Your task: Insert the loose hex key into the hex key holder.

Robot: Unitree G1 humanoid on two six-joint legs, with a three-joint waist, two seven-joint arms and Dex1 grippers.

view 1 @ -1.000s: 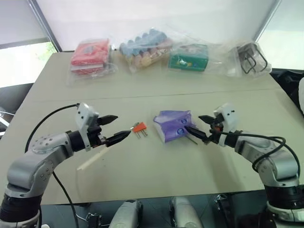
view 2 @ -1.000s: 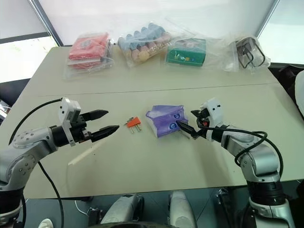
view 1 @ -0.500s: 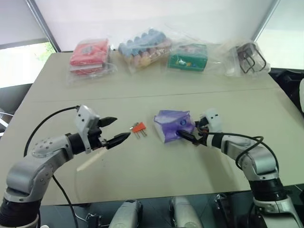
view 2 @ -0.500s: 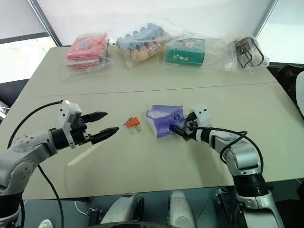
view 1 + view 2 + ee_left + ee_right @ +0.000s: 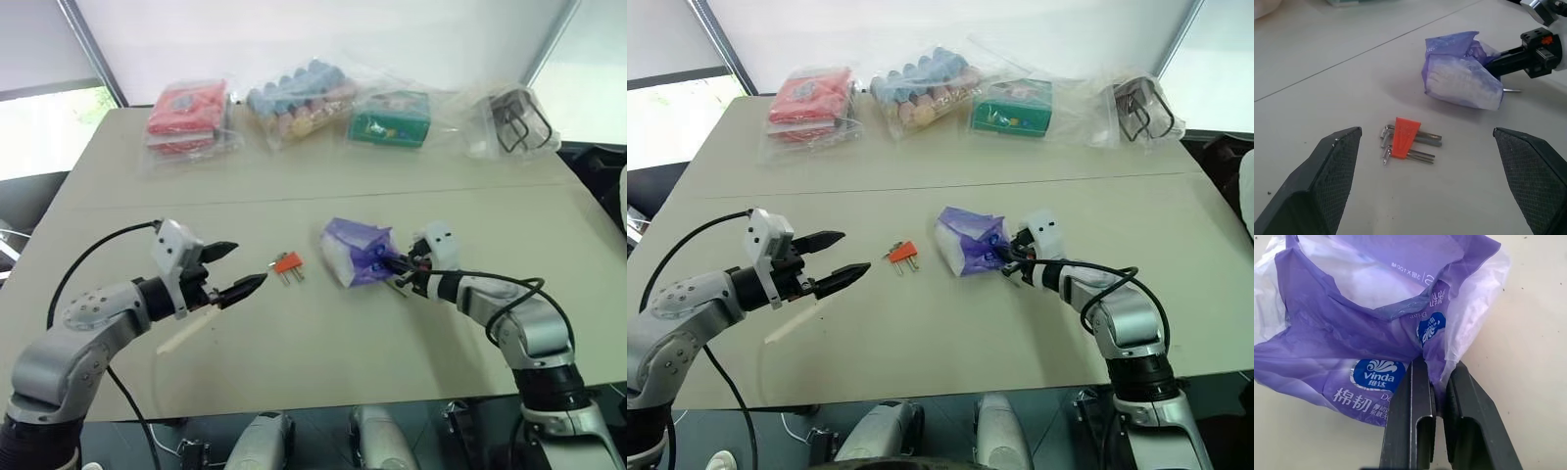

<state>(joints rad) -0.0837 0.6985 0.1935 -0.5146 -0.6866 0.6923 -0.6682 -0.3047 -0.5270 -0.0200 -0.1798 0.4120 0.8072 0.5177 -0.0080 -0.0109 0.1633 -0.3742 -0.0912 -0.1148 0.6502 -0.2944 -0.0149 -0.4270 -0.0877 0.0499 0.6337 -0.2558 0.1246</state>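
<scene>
The hex key holder (image 5: 286, 264), an orange-red block with short dark keys, lies flat on the table between both arms. My left gripper (image 5: 250, 264) hovers open just left of it, and the holder (image 5: 1403, 139) lies between its spread fingers in the left wrist view. My right gripper (image 5: 1437, 367) is shut on the wrapper of a purple tissue packet (image 5: 1366, 323), at the packet's (image 5: 358, 253) right edge. A thin metal rod, the loose hex key (image 5: 1512, 90), pokes out from under the packet close to the right gripper; most of it is hidden.
Several clear bags line the table's far edge: red packs (image 5: 186, 113), coloured rolls (image 5: 294, 98), a green box (image 5: 392, 117), black clips (image 5: 514, 122). A pale flat strip (image 5: 186, 333) lies under my left arm.
My right gripper went from open to shut, pinching the purple packet's wrapper, and the packet has tipped up and shifted slightly right. The left arm stayed put.
</scene>
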